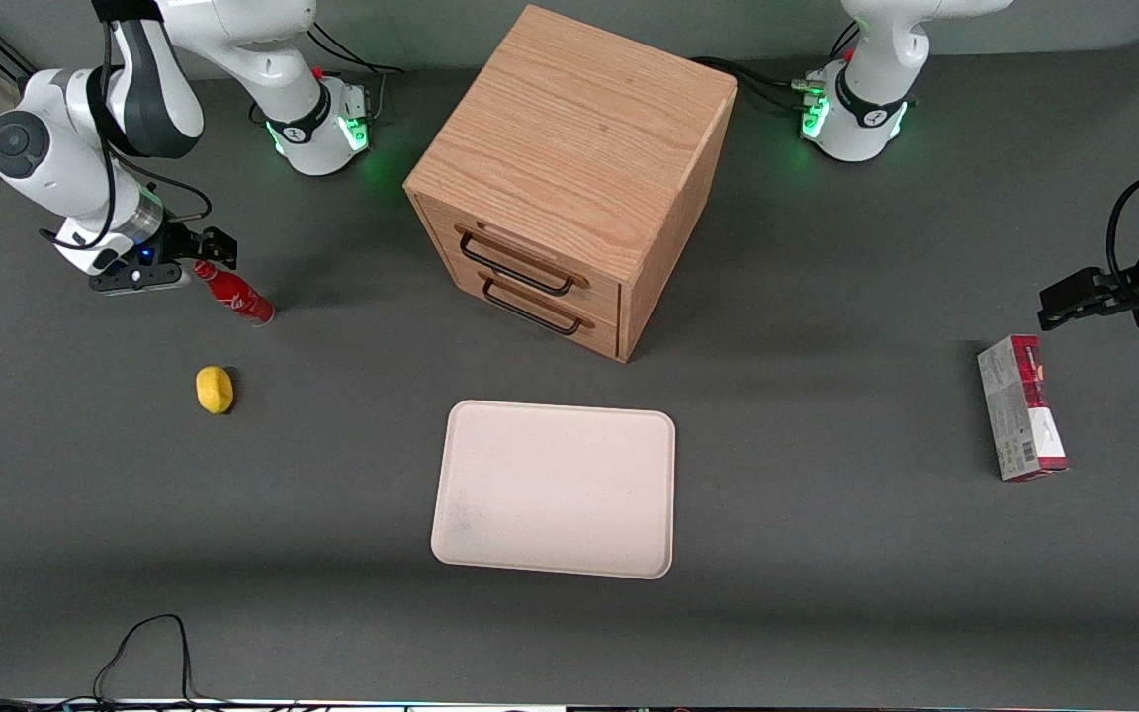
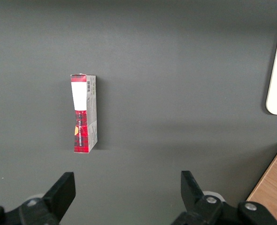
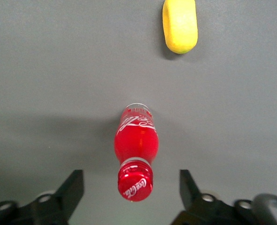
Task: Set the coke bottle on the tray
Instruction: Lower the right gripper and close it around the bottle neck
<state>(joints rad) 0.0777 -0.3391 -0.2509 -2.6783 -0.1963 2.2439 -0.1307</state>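
One coke bottle (image 1: 233,294) is counted on the table (image 1: 827,554), and one tray (image 1: 556,489). One yellow lemon-like object (image 1: 215,390) is seen, and one red-and-grey carton (image 1: 1021,407). One wooden cabinet (image 1: 569,178) is counted, with two drawers, each fitted with one dark handle. One tool (image 1: 196,259) is counted on the working arm, positioned over the bottle's cap, with two fingers spread apart.
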